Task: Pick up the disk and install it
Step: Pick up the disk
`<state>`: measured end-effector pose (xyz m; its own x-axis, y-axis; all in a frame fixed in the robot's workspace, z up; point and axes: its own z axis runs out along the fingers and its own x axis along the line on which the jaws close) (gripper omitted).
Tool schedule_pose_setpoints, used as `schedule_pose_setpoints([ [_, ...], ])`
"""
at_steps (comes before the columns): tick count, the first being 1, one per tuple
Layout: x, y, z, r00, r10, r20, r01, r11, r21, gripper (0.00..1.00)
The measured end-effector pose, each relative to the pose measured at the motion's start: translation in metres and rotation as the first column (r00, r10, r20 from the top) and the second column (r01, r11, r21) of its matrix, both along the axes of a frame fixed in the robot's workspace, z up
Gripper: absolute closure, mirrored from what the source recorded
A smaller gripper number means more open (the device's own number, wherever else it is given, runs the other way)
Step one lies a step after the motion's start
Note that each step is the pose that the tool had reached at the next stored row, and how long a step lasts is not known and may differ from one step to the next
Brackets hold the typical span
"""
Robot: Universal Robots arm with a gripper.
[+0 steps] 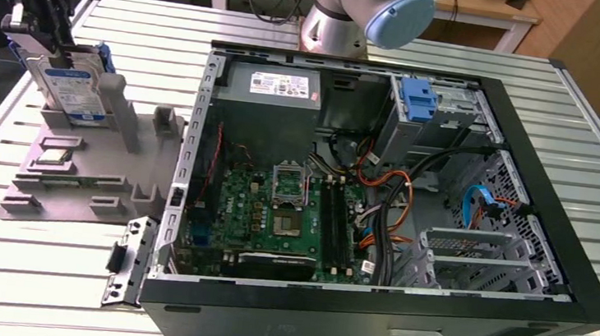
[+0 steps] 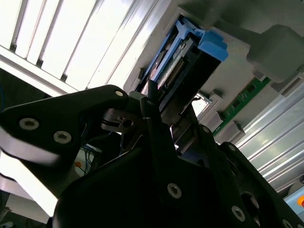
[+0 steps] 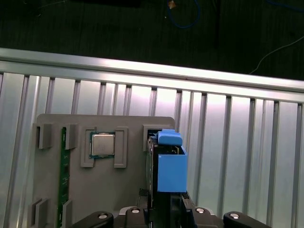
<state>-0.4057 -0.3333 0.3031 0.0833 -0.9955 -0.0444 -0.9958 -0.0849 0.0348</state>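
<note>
The disk (image 1: 72, 87), a silver-grey drive with a white-and-blue label and a blue carrier frame, stands on edge in a slot of the grey parts holder (image 1: 69, 189) at the exterior view's left. My gripper (image 1: 42, 37) comes down on its upper end and is shut on it. In the first wrist view the disk's blue carrier (image 3: 170, 172) sits between my fingers, just above the holder (image 3: 128, 190). In the second wrist view the disk (image 2: 190, 53) runs out from between the dark fingers (image 2: 153, 111).
The open computer case (image 1: 555, 267) lies to the exterior view's right, with a grey power supply (image 1: 275, 85), a blue bracket (image 1: 420, 102) in the drive bay and a metal cage (image 1: 479, 255). A processor chip (image 3: 102, 145) and a memory stick (image 3: 62, 180) rest in the holder.
</note>
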Motion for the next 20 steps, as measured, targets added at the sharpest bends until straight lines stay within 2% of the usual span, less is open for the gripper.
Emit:
schedule_pose_setpoints([
  [10,0.0,0.0,0.0003,1.0,0.0,0.0,0.0,1.0,0.0,0.63],
  [11,0.0,0.0,0.0003,1.0,0.0,0.0,0.0,1.0,0.0001,0.58],
  [12,0.0,0.0,0.0003,1.0,0.0,0.0,0.0,1.0,0.0,0.58],
  [13,0.0,0.0,0.0003,1.0,0.0,0.0,0.0,1.0,0.0,0.51],
  [14,0.0,0.0,0.0004,1.0,-0.001,0.0,0.001,1.0,0.0,0.51],
  [17,0.0,0.0,-0.0003,0.9989,-0.047,-0.0001,0.047,0.9989,-0.0001,0.51],
  [20,0.0,0.0,-0.0004,0.9985,-0.055,0.0,0.055,0.9985,0.0,0.51],
])
